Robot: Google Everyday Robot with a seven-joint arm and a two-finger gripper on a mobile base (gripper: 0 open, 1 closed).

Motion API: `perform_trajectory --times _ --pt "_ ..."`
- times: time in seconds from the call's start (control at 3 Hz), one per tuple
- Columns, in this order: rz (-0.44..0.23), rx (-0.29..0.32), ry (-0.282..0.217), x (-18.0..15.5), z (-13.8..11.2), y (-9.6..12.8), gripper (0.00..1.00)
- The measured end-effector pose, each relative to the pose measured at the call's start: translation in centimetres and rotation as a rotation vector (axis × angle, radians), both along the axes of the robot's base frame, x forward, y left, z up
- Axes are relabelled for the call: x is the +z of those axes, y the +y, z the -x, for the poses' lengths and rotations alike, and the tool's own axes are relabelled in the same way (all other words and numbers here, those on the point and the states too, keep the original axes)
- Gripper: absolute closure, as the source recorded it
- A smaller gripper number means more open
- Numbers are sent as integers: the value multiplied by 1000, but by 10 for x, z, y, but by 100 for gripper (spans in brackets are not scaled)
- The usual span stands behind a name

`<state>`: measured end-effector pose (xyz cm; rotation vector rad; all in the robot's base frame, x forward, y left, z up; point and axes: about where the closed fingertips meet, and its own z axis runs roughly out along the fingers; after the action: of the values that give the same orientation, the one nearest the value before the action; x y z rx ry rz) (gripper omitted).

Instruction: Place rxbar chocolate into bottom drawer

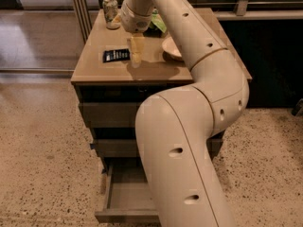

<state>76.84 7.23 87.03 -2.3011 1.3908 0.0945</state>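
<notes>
— So, where is the rxbar chocolate (116,55)?
— Lying flat on the cabinet top (99,69), near its front edge.
— And the gripper (136,60)?
— Just right of the rxbar chocolate in the camera view, pointing down over the top. Whether it is released or clenched, I cannot tell.
— The bottom drawer (125,216)?
— Well below the rxbar chocolate, down by the floor, pulled out, and partly hidden by the arm.
— Anything else up there?
— A pale can (111,12) behind the rxbar chocolate, a bowl (170,48) further to its right past the gripper, and a green bag (158,22) behind and right of it, mostly hidden.
</notes>
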Motion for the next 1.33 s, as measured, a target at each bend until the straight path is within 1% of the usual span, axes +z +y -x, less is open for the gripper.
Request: perform_trajectory --times 0.33,0.67,1.0,1.33 --pt "-11 -6 -5 -5 -5 3 0" --pt "-28 -5 -1 -16 -12 6 0" --pt "-37 21 18 -41 -22 18 0" --pt "-46 11 16 -43 -24 22 0"
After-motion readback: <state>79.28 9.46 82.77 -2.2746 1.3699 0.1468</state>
